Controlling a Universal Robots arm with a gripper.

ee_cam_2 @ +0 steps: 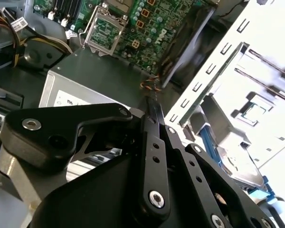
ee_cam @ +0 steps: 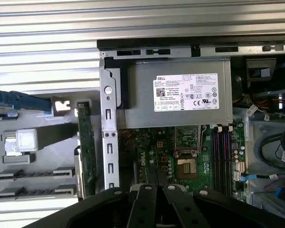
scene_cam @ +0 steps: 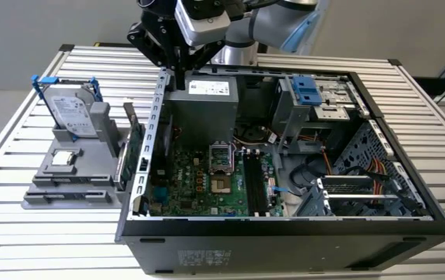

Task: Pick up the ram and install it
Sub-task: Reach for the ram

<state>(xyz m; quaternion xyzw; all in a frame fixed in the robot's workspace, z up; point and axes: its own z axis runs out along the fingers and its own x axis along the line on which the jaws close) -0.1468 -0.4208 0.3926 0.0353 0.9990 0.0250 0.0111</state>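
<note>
1. Black metal gripper point(scene_cam: 178, 67) hangs over the back corner of the open black computer case point(scene_cam: 284, 242), right above the grey metal power box point(scene_cam: 199, 111).
2. In the second wrist view its two thin black fingers point(ee_cam_2: 152, 142) are pressed together at the tips, with nothing between them.
3. The ram point(scene_cam: 129, 115), a long thin dark green stick with a tan edge, stands on its edge in the grey plastic holder point(scene_cam: 66, 186). The holder sits outside the case on the exterior view's left, and the ram is well apart from the gripper.
4. A bigger green card point(scene_cam: 134, 160) stands in the same holder, next to the ram.
5. A silver hard drive in a blue-trimmed frame point(scene_cam: 70, 114) stands up at the far end of the holder.
6. Inside the case lies the green main board point(scene_cam: 199, 181) with its long dark slots point(scene_cam: 252, 178).
7. Everything rests on a table of silver metal slats point(scene_cam: 51, 245).
</note>
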